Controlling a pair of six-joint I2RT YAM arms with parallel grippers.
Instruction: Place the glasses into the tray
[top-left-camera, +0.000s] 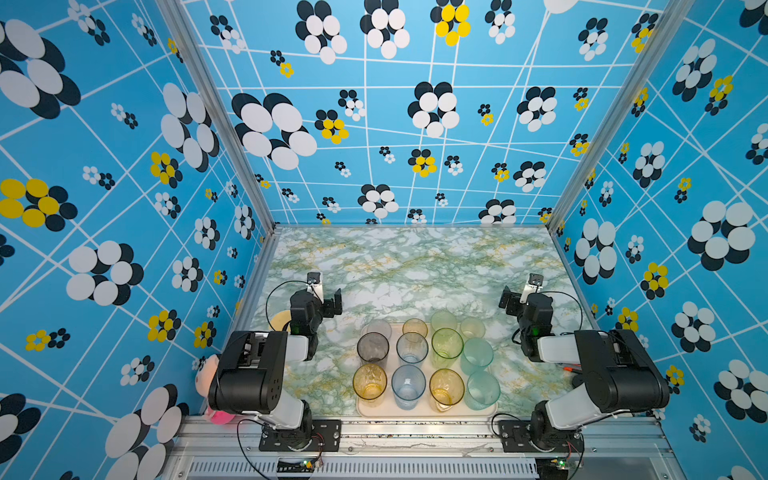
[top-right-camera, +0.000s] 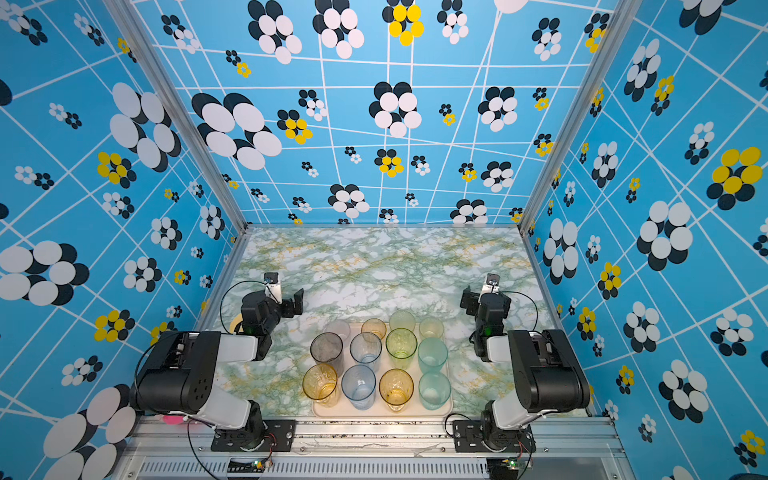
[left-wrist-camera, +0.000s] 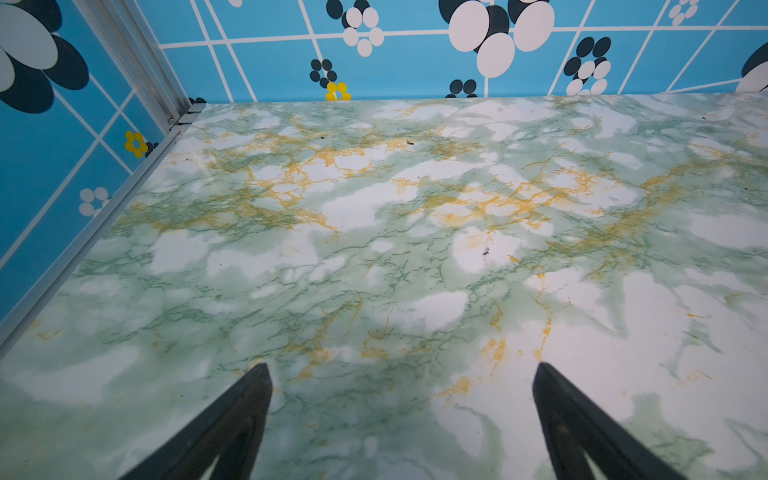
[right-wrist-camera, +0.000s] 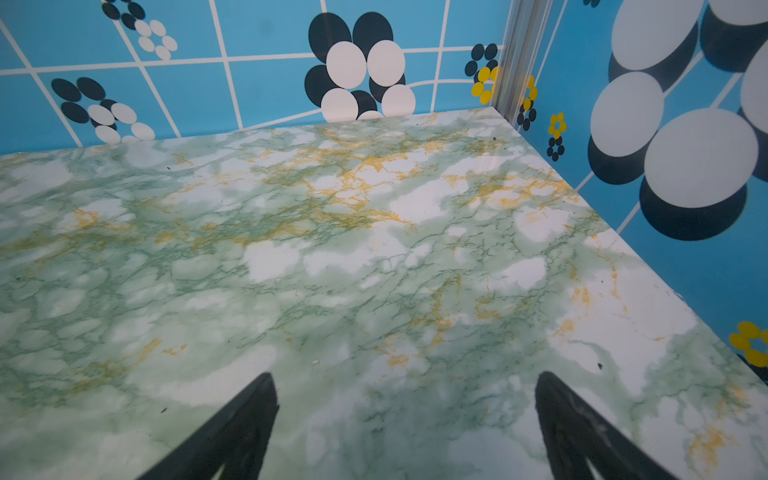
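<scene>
Under me lies a table (top-left-camera: 407, 266) faced in green-and-white marble with yellow veins. It is boxed on three sides by blue walls (top-left-camera: 374, 124) printed with white lines and black, white and yellow flowers. An aluminium rail (top-left-camera: 415, 432) runs along the near edge, where both my bases are bolted. The cream-pink tray (top-left-camera: 428, 412) sits near the middle of that front edge, between my two arms. The glasses (top-left-camera: 411, 347) stand upright in it, mouths up, in three rows of four: a smoky grey tumbler (top-left-camera: 372, 348), amber, blue, green and teal ones, with the short ones along the far rim. I cannot tell whether the far right short one stands fully inside the rim. A yellow disc (top-left-camera: 279, 320) peeks out from behind my left arm (top-left-camera: 249, 370), and a pink plush toy (top-left-camera: 208, 374) leans at the table's left front corner. Both arms are folded, elbows drawn back toward the rail, wrists raised on either side of the tray and aimed at the back wall. My right arm (top-left-camera: 615, 365) mirrors the left. My left pincer (left-wrist-camera: 401, 368) is spread wide over bare marble with nothing between its tips. My right pincer (right-wrist-camera: 405, 374) is likewise spread wide and empty, facing the far right corner.
</scene>
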